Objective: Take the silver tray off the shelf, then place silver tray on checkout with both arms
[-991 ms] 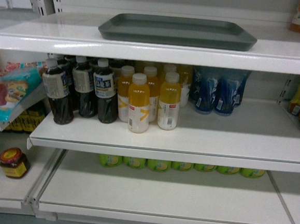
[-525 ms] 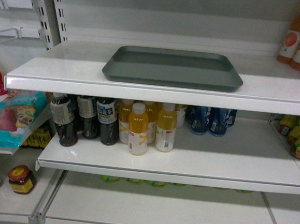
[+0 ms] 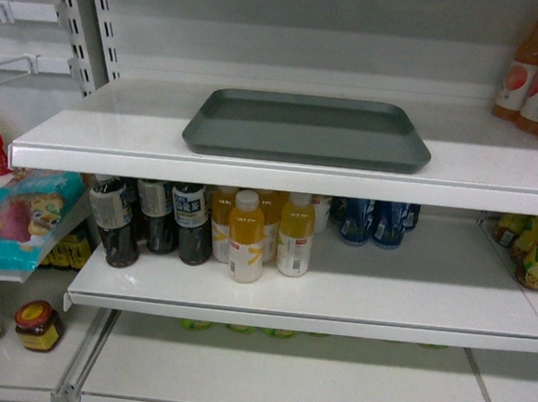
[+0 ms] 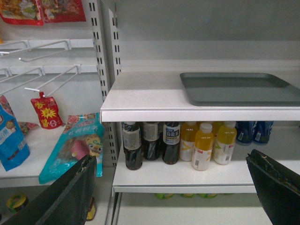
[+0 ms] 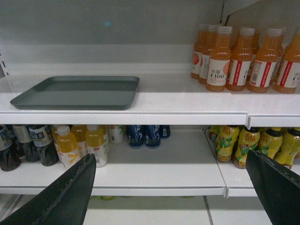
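Tray (image 3: 307,130) sits flat on the top shelf (image 3: 97,136), near the front edge, roughly centred in the head view, nothing on it or touching it. Same tray shows at right in the left wrist view (image 4: 239,88) and at left in the right wrist view (image 5: 77,92). Neither arm shows in the head view. Left end effector (image 4: 171,187): fingers (image 4: 65,194) wide apart, tips at the bottom corners of its wrist view, level with the second shelf, below and well short of the tray, holding nothing. Right end effector (image 5: 173,187): same pose, fingers (image 5: 63,194) spread wide, low in its view, well apart from the tray, holding nothing. Both wrist cameras look roughly level at the shelving. Under the tray: dark bottles (image 3: 146,219), yellow bottles (image 3: 266,233) and blue cans (image 3: 375,220) on the second shelf. Orange juice bottles (image 5: 241,58) stand on the top board right of the tray, well apart from it. Yellow-green bottles (image 5: 253,143) sit below those. Left bay: snack bags (image 4: 72,145) and red-lidded jars (image 3: 17,323), plus wire hooks (image 4: 51,77) with a red packet (image 4: 47,112).
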Tool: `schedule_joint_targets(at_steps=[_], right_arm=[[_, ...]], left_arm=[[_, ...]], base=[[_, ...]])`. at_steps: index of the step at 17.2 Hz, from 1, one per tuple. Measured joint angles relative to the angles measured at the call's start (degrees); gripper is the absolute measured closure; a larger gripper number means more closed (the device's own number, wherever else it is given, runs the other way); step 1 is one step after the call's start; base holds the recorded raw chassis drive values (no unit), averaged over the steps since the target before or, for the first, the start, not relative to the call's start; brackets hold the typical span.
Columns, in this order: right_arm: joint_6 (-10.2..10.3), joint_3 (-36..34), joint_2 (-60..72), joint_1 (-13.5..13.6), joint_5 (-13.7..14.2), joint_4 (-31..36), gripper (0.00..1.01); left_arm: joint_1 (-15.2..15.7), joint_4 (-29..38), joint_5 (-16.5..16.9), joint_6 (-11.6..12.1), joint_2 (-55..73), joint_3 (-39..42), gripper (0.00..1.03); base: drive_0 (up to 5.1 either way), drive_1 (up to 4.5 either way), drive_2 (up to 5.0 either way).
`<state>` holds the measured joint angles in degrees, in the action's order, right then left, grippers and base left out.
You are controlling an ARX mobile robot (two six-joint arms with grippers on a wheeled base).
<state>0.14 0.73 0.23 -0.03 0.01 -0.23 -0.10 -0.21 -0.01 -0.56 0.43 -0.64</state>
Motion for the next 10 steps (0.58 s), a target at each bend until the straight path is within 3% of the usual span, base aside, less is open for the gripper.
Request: schedule_joint_targets(at_steps=[1, 10], right_arm=[[0.0, 0.0, 0.0, 0.0, 0.0, 0.0, 0.03], [0.0, 0.0, 0.0, 0.0, 0.0, 0.0, 0.03]], left_arm=[[0.0, 0.0, 0.0, 0.0, 0.0, 0.0, 0.05], [0.0, 0.1, 0.0, 0.0, 0.0, 0.0, 0.05]], base=[[0.0, 0.00, 0.0], [0.0, 4.31, -4.4]])
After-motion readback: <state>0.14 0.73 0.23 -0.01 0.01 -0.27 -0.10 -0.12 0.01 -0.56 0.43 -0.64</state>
